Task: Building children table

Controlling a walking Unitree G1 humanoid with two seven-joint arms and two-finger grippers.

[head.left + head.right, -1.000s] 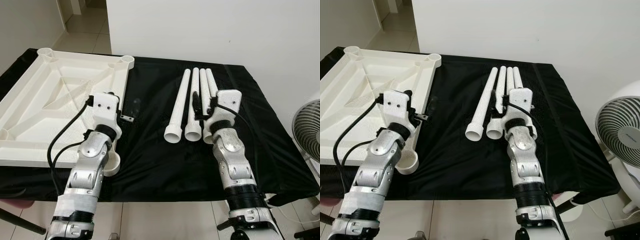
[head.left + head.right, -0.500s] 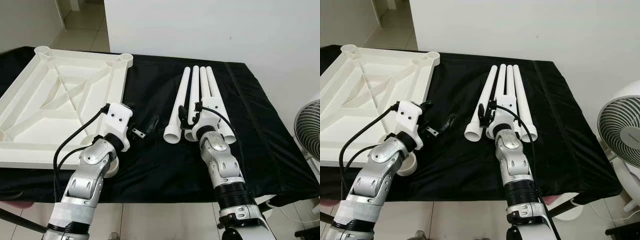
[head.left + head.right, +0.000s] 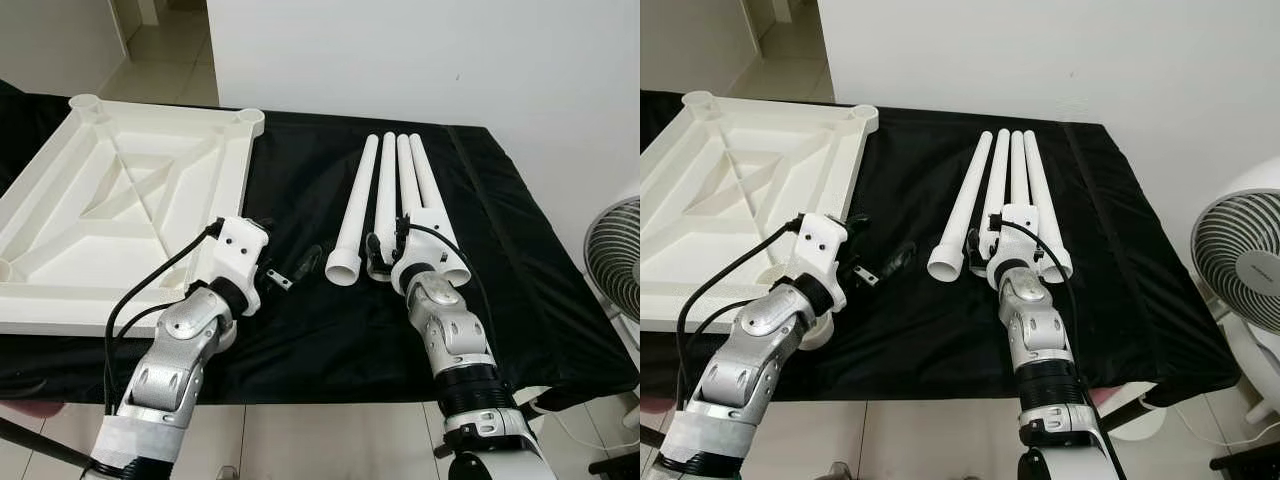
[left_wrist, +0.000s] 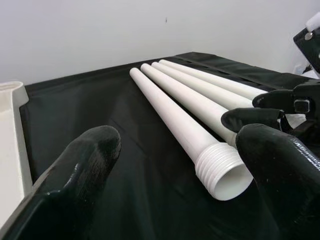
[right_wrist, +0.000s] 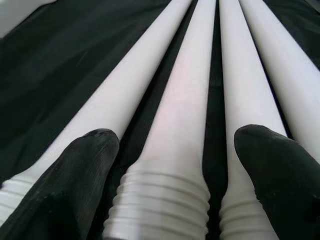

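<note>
Table legs [image 3: 385, 205] lay side by side; right gripper [image 5: 172, 165], jaws apart, straddled the second leg's threaded end [image 5: 157, 200] to grasp it; left gripper [image 4: 175, 165] waited open.

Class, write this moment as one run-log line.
stage: picking table leg | right gripper: open, straddling second leg | left gripper: open, near first leg | tabletop: upside down
</note>
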